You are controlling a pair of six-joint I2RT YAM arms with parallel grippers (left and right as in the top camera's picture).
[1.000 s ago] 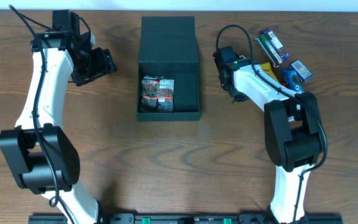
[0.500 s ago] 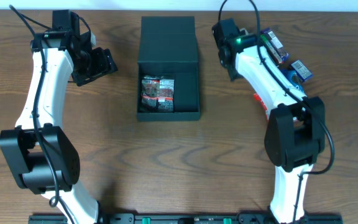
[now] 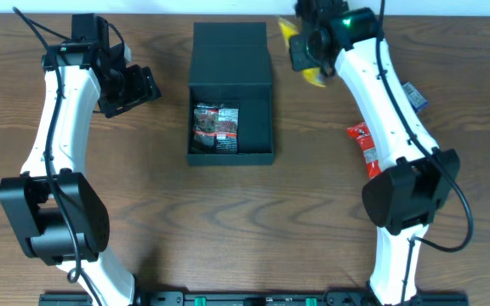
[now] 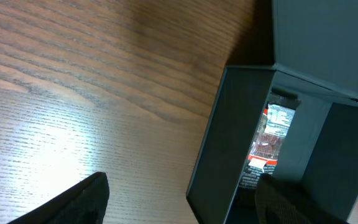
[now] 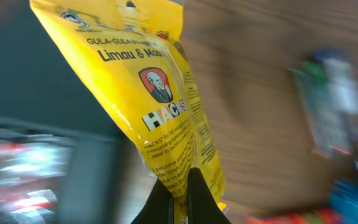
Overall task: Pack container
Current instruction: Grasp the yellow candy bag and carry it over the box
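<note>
Yellow packet (image 5: pixel 166 118) pinched in right gripper (image 5: pixel 180 194), just right of dark container (image 3: pixel 230 158) lid; left gripper (image 3: pixel 137 88) spread, left of it.

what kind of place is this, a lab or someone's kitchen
Likely a robot lab workbench, not a kitchen: a left arm and right arm standing at a wooden table, with two snack packets in a dark container.

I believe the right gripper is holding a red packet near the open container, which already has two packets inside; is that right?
Not quite: the held packet in the right gripper is yellow, not red, as the right wrist view shows. The container is open, with two snack packets inside.
</note>
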